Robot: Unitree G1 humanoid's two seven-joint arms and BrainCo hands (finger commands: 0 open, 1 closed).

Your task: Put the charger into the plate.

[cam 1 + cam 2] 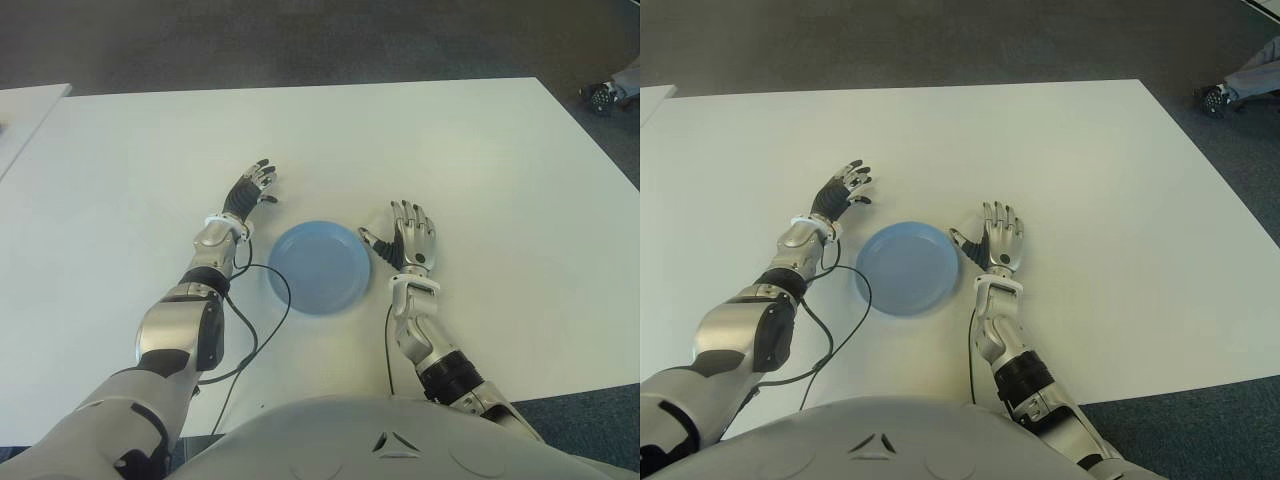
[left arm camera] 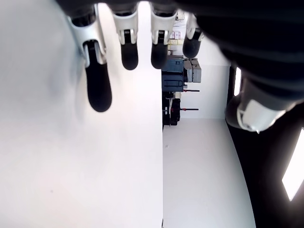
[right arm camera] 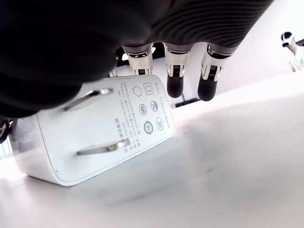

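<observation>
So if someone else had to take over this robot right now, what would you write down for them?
Right hand: just right of the blue plate, fingers open, hovering over the white charger, not yet gripping it.
Left hand: open, holding nothing, beyond the plate's left side.
Charger: on the table, prongs showing, beside the plate's right rim.
Done: reach only.
Left: grasp, lift, set it in the plate.

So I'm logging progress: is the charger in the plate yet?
Not yet. The charger lies on the table under the right robot hand; the blue plate is empty.
</observation>
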